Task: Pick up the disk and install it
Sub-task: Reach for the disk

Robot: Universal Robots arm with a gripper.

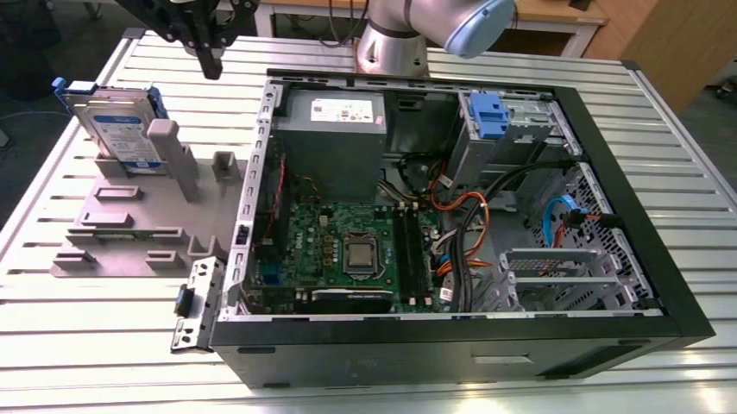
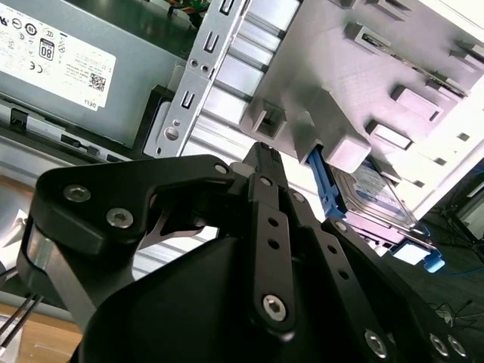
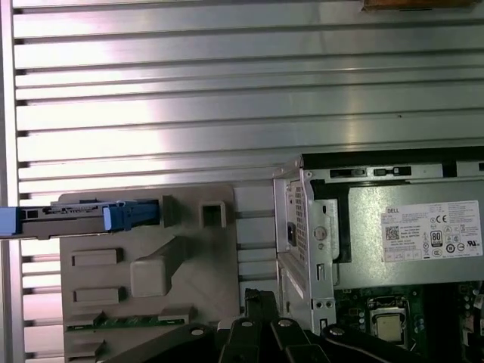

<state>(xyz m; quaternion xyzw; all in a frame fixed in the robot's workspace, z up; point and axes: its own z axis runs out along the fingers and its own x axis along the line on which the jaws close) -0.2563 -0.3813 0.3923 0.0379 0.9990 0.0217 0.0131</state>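
The slatted metal surface [image 1: 81, 345] is carrying an open computer case [image 1: 691, 285], which is lying on its side with its grey power supply [image 1: 334, 129] facing up. At the exterior view's left of the case, a grey fixture [image 1: 127, 216] is holding the disk [image 1: 116, 129] in a slot at its far end.

The disk is standing on edge with its long axis nearly upright and leaning a little. Its labelled face is turning toward the exterior camera, and the blue carrier tabs are sticking out at the top. In the first wrist view it is showing edge-on as a thin strip [image 3: 76, 219] running along the slats.

The gripper [image 1: 211, 69] is hanging above the gap between fixture and case, near the disk but not touching it. Its fingers [image 3: 255, 299] are resting together with nothing between them.

Judging from this, the pick-up is not yet made. A good grasp is going to need the fingers spreading first, then closing across the disk's thin dimension near its top edge. They should be staying clear of the grey post [image 1: 167, 155] just beside the disk. The lift should be running along the slot, since a sideways pull is likely to jam the carrier.
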